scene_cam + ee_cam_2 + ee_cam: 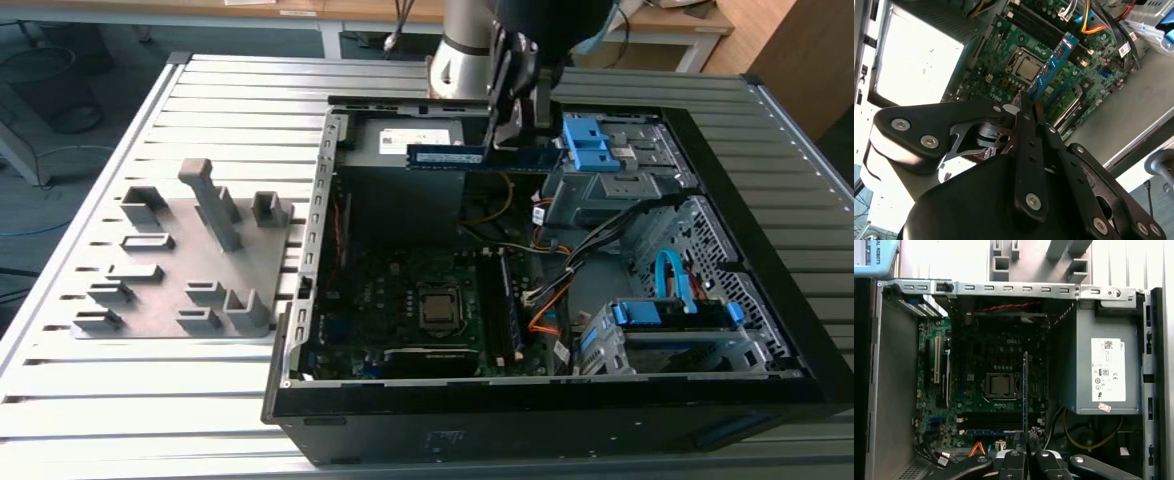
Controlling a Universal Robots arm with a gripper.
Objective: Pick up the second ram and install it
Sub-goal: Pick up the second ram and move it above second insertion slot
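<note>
My gripper is shut on the second ram, a long dark strip with a blue-green face. It hangs level in the air over the back part of the open computer case, well above the motherboard. In the second wrist view the ram sticks out from my fingertips past the right side of the CPU socket, toward the memory slots. In the first wrist view the ram shows edge-on, rising from my gripper just to the right of the socket. The long memory slots lie beside the socket.
A grey fixture plate with upright blocks lies on the slatted table at the exterior view's left of the case. Inside the case are the power supply, blue drive brackets, a lower drive cage and loose cables.
</note>
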